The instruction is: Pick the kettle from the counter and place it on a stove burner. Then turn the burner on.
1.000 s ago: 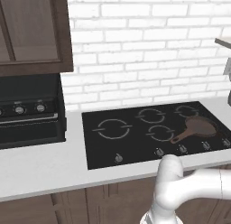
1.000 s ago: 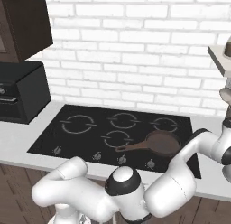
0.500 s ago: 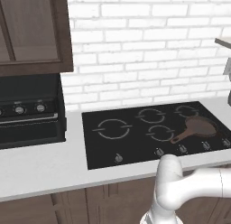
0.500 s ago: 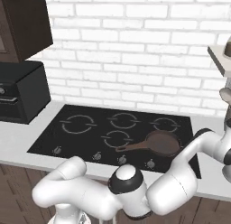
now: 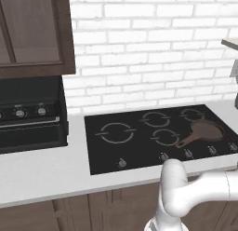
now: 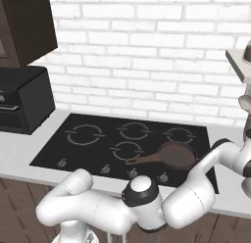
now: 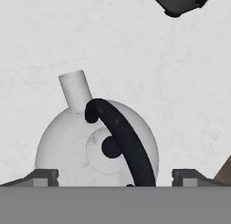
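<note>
Since the earlier frames the arm's white elbow shifts slightly in both base views; the pan, cooktop and counter keep their places. In the hand view the gripper (image 7: 115, 177) looks straight down on the small pale silvery dome-shaped kettle (image 7: 76, 144), which stands upright on the smooth pale grey-white counter (image 7: 135, 51), its short spout pointing up-left in that view and its black arched handle (image 7: 122, 137) crossing over the dark lid knob. The two dark finger tips (image 7: 43, 177) stand spread wide, one on each side of the kettle body, touching nothing; the placement suggests a straddle ahead of closing on the handle or dome. The pickup is judged not yet made. On the glossy black glass cooktop (image 5: 139, 153), the large ring-outlined stove burner (image 5: 116, 133) lies bare at the left, while the brown long-handled frying pan (image 5: 204, 132) occupies a right-hand ring, which leaves the large ring as the likely destination.
</note>
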